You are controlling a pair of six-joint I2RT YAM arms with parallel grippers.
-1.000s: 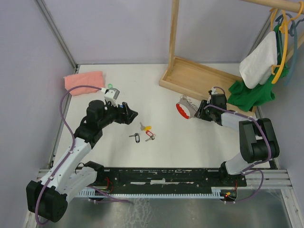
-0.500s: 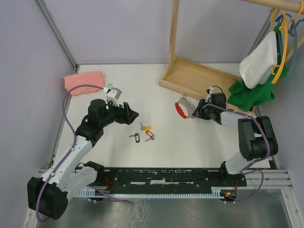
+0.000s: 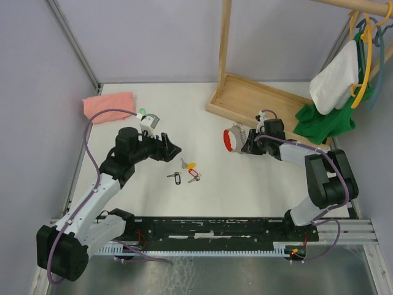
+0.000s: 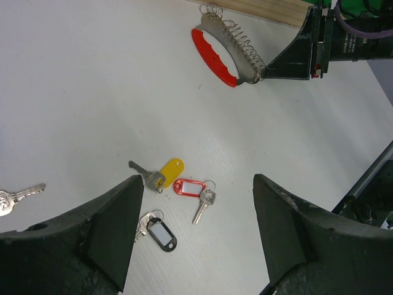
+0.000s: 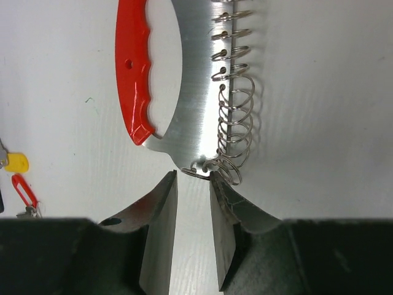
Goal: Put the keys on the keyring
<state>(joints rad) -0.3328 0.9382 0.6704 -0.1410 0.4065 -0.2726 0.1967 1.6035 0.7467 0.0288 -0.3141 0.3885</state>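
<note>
Three keys lie together mid-table: a yellow-tagged key (image 3: pixel 188 165) (image 4: pixel 168 172), a red-tagged key (image 3: pixel 194 175) (image 4: pixel 190 187) and a black-tagged key (image 3: pixel 175 177) (image 4: pixel 161 234). Another silver key (image 4: pixel 18 195) lies apart at the left edge of the left wrist view. My left gripper (image 3: pixel 172 148) (image 4: pixel 195 206) is open and empty, just left of and above the three keys. The keyring (image 3: pixel 231 139) (image 4: pixel 216 56) (image 5: pixel 184 92), a red crescent with a silver coil, lies flat on the table. My right gripper (image 3: pixel 245 145) (image 5: pixel 193 179) has its jaws narrowly apart, tips against the keyring's end loop, nothing between them.
A wooden rack base (image 3: pixel 258 101) lies behind the keyring, its post (image 3: pixel 225 37) rising. A pink cloth (image 3: pixel 108 104) sits at the back left, a small green thing (image 3: pixel 142 111) near it. Green and white cloths (image 3: pixel 331 92) hang at the right.
My right gripper has moved left, and the keyring has slid a little left with it. My left gripper has shifted slightly right towards the keys. The keys have not moved.
</note>
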